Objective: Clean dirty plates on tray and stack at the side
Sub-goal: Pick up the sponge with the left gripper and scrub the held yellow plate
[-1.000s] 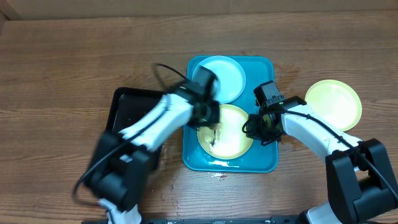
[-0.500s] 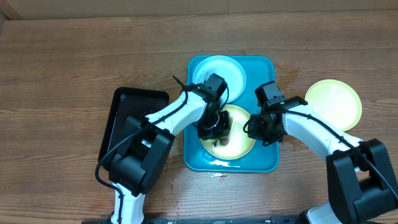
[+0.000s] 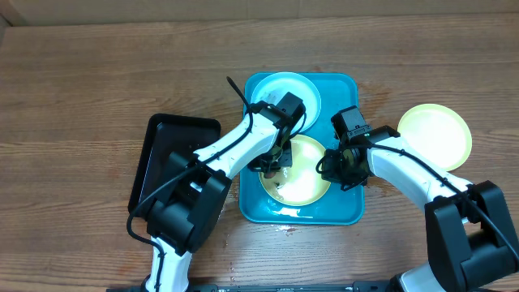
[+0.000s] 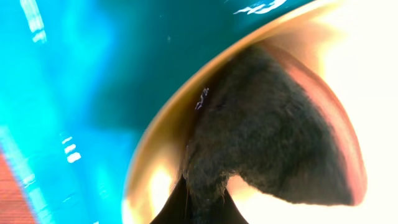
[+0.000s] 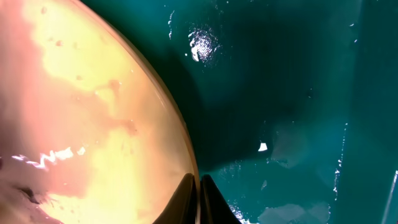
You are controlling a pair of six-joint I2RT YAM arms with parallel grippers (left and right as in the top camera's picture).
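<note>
Two arms at a wet yellow-green plate (image 3: 304,182) in the turquoise tray (image 3: 346,208), on a wood-grain table (image 3: 81,81).
Tray: glossy rounded plastic, mid-table. Matte black tray (image 3: 162,150) just left of it. Round mint plate (image 3: 300,97) sits at the tray's far end, and a second yellow-green plate (image 3: 435,136) sits on the table to the right. Right gripper (image 3: 331,169) clenched on the wet plate's right rim. Left gripper (image 3: 274,162) grasps a dark fuzzy scrub pad (image 4: 267,137) on its left edge.
</note>
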